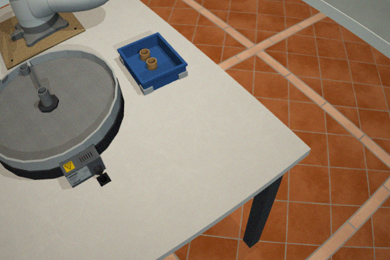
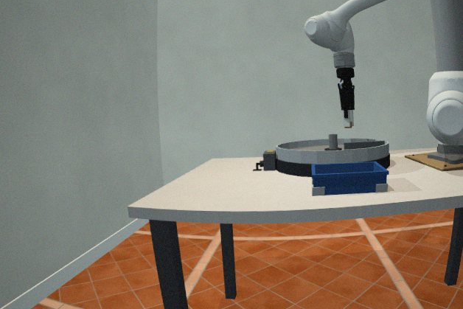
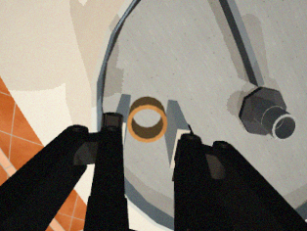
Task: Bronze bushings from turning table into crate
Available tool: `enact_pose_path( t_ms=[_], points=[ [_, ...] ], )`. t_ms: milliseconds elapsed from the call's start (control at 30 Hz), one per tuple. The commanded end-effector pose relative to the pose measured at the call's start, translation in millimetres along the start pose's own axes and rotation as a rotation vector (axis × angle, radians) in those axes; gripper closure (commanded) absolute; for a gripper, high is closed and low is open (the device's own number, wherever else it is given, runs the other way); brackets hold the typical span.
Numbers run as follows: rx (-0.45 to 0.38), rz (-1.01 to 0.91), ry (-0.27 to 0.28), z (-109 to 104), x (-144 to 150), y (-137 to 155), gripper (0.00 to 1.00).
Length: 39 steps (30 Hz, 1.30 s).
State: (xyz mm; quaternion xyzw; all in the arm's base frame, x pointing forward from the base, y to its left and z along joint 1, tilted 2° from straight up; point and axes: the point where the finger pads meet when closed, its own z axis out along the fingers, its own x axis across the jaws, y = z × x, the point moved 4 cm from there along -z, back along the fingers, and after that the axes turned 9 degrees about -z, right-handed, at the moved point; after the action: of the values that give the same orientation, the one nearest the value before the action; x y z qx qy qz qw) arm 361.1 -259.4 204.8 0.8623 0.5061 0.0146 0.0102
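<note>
My gripper [image 2: 349,121] [image 3: 147,112] is shut on a bronze bushing [image 2: 351,125] [image 3: 148,101], which is upright between the fingertips, above the turning table [image 1: 81,93] [image 2: 299,155] [image 3: 171,54]. The gripper is out of view in the top view. Two bronze bushings [image 1: 145,54] [image 1: 151,63] stand close together in the blue crate [image 1: 171,74] [image 2: 348,182]; the crate's front wall hides them in the exterior view. A grey steel bushing [image 1: 24,69] stands on the turning table by the outer end of the divider.
A hollow-topped grey post [image 1: 45,97] [image 2: 332,141] [image 3: 276,117] rises from the middle of the turning table. A thin divider [image 1: 35,76] [image 3: 240,44] runs from it to the raised rim. A drive box [image 1: 82,167] [image 2: 269,161] with a black knob is on the turning table's side. Grey corner brackets hold the crate.
</note>
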Motion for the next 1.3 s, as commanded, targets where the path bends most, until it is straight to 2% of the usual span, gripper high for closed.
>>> enact_pose_path(
  t_ms=[0, 200, 1267],
  points=[
    [0.0, 0.0, 0.0, -6.9, 0.0, 0.0, 1.0],
    [0.0, 0.0, 0.0, -15.1, 0.0, 0.0, 1.0],
    [0.0, 0.0, 0.0, -15.3, 0.0, 0.0, 1.0]
  ],
)
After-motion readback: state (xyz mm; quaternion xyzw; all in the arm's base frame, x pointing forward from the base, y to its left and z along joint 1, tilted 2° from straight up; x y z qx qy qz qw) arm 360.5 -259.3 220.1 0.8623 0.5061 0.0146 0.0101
